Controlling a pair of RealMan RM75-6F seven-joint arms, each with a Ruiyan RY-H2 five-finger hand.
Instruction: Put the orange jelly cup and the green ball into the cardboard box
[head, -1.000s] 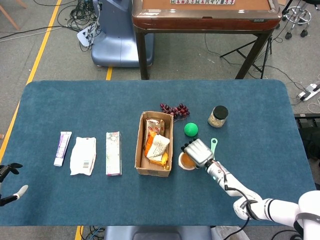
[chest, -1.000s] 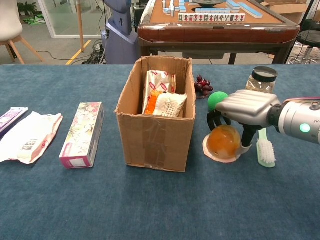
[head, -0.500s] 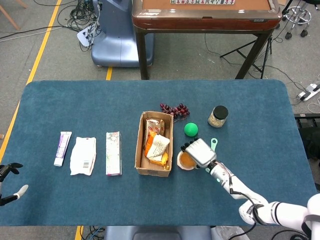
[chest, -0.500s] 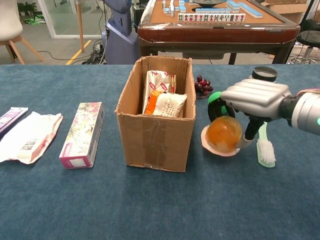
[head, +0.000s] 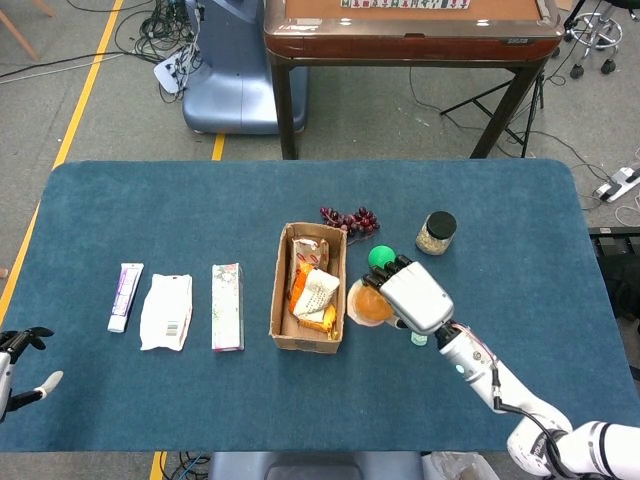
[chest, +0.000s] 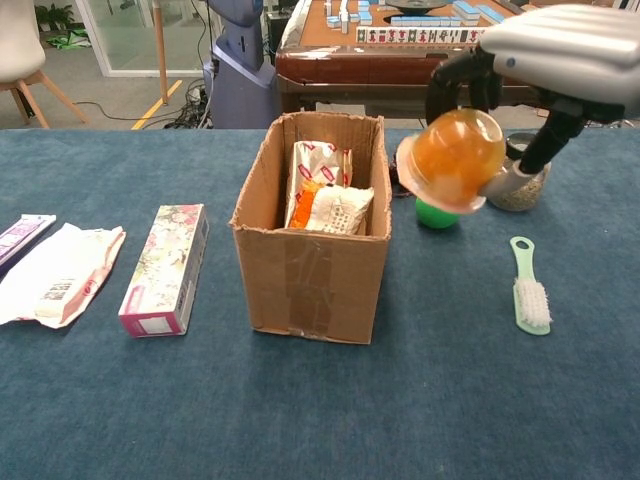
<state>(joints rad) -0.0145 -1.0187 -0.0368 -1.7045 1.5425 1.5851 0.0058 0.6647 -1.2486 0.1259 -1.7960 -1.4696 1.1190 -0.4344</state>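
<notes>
My right hand (head: 414, 295) (chest: 560, 60) grips the orange jelly cup (head: 368, 304) (chest: 455, 157) and holds it in the air just right of the cardboard box (head: 309, 288) (chest: 310, 270). The open box holds snack packets. On the table behind the raised cup lies the green ball (head: 379, 256) (chest: 434, 215), partly hidden by it. My left hand (head: 20, 362) shows at the far left edge in the head view, off the table, fingers apart and holding nothing.
A green brush (chest: 529, 288) lies right of the box. A jar with a black lid (head: 435, 232) and purple grapes (head: 349, 219) sit behind. A floral carton (head: 227, 307), a white packet (head: 167, 311) and a tube (head: 124, 296) lie left of the box.
My right hand has lifted the jelly cup off the table and carried it up and toward the box. The brush now shows uncovered on the table.
</notes>
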